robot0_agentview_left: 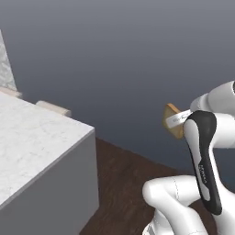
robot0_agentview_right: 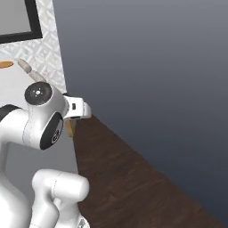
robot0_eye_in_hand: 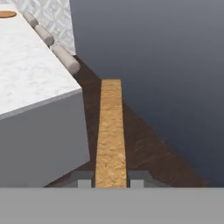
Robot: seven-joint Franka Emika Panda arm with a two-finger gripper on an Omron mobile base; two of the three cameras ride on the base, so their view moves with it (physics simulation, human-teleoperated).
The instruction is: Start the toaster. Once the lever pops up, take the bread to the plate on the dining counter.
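Note:
My gripper is shut on the bread, a tan slice seen edge-on that runs straight up the hand view. From the left base view the bread pokes out beyond the gripper in mid-air over the dark floor. The white marble dining counter lies to the left of the slice, apart from it. At the counter's far end rests the orange-brown plate, small and partly cut off by the frame edge. The plate also sits at the left edge of the right base view. The toaster is out of view.
Pale rounded cylinders line the counter's right edge. A dark wood floor runs between the counter's grey side and a dark grey wall. A patterned tile wall stands behind the counter.

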